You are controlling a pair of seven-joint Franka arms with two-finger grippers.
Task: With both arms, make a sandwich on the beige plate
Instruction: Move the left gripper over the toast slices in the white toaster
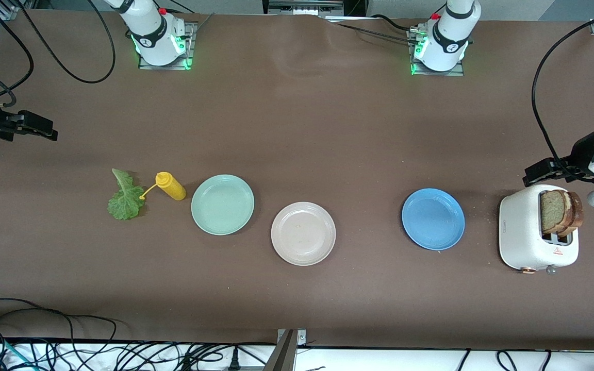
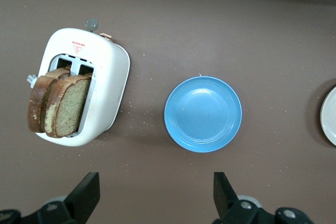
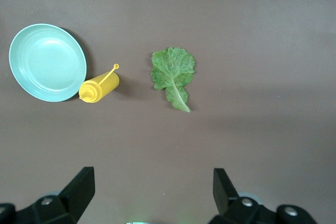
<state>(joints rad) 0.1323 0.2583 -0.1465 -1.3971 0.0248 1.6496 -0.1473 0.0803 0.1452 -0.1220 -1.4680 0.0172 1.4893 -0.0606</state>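
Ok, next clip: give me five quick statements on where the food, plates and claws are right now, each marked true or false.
1. Both bread slices stand in the toaster. True.
2. The lettuce leaf lies on the mint-green plate. False: it lies on the bare table, beside the yellow squeeze bottle.
3. The beige plate has nothing on it. True.
4. The left claw grips a bread slice. False: it is open and holds nothing, up over the table by the toaster.
5. The right claw is shut on the bottle. False: it is open, over the table near the lettuce.
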